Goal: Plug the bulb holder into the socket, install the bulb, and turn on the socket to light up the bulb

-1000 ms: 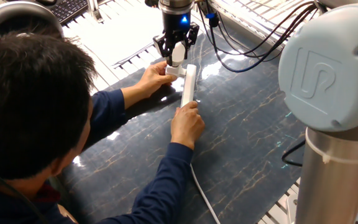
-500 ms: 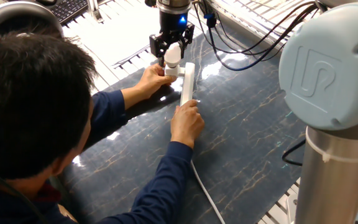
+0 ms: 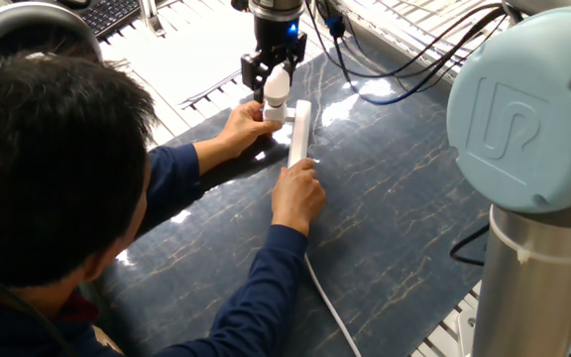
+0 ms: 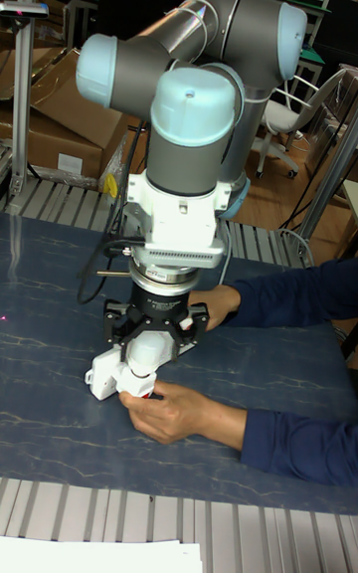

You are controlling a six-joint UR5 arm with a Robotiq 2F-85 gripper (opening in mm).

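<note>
The bulb (image 3: pixel 277 84) is sitting clenched in the tool (image 3: pixel 275 81), now rising a bit vs. a moment ago, w/ neck just over the bulb holder (image 3: pixel 275 113) at the socket (image 3: pixel 299 133) end on the surface (image 3: pixel 395 218). Likely not seated yet. A person's hands (image 3: pixel 298 196) are bracing holder & strip, crowding the tool's path.

The socket (image 3: pixel 299 134), a long white strip with a white cord trailing from its near end, lies flat on the dark marbled surface. The bulb holder (image 3: pixel 275 115), a small white block, sits at the strip's far end, against its side. The bulb (image 3: pixel 277 84), white and rounded, stands upright just above the holder, its dome uppermost.
</note>
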